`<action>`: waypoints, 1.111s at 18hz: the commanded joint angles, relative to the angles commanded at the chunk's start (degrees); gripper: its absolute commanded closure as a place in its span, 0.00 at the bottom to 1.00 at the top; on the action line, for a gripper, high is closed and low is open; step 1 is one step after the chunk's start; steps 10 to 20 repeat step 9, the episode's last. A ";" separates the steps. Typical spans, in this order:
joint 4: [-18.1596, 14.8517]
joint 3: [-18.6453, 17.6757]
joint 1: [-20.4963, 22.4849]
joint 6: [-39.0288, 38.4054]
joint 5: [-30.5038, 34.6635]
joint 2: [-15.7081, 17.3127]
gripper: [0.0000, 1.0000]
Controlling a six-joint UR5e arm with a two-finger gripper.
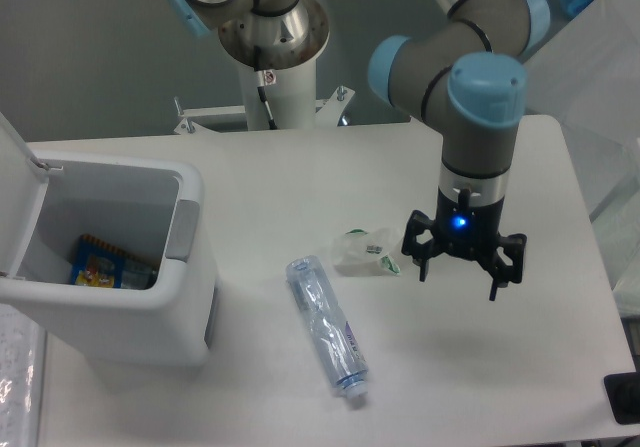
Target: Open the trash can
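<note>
Bottle [328, 326] and crumpled wrapper [366, 251] lie mid-surface [280, 177], between the open-lidded trash can [115, 267] at left and the empty, spread-fingered end effector [462, 263] at right.

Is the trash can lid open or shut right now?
Open: the large white plastic trash can shows its inside, a colourful packet at the bottom, lid swung up.

This looks like a robotics lab or test cell. A blue-jointed industrial arm stands on a white pedestal [270, 87] bolted behind a plain white desk [300, 167], against a bare grey wall. Left of the pincer [457, 270] lie staged test items: a crumpled wrapper [368, 252], a plastic bottle [328, 322] and, farther left, the open white trash can [130, 307].
</note>
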 joint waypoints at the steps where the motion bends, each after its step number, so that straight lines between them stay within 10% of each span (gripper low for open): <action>1: 0.00 0.09 0.00 0.00 0.00 0.00 0.00; 20: 0.00 -0.18 -0.18 -0.09 1.67 -0.35 0.00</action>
